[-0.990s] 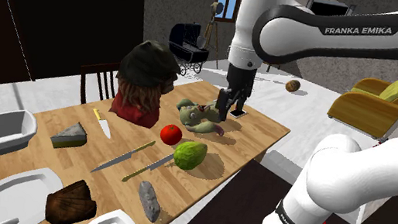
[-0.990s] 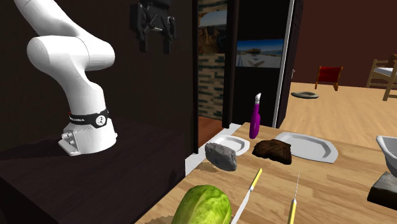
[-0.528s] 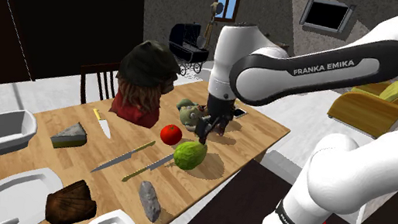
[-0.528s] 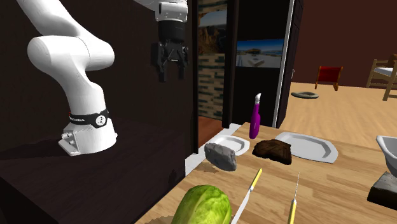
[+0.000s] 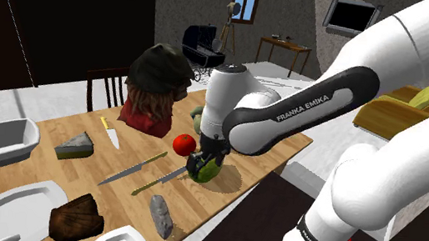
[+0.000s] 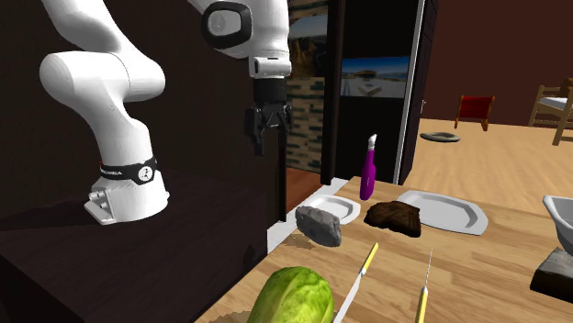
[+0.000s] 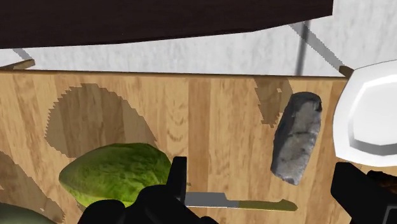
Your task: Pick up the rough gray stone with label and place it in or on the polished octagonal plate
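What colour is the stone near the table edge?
The stone is mottled grey, clearest in the wrist view.

Bare bench (image 7: 216,121) lies open between the stone (image 7: 296,137) and the green fruit (image 7: 114,173). A white plate (image 7: 372,108) sits just beside the stone's other side.

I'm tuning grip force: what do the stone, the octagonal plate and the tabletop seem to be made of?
Stone: rough grey rock, mottled and matte. Octagonal plate: plain white, smooth, faintly glossy; perhaps ceramic, unclear. Tabletop: light wood, with visible grain and plank lines.
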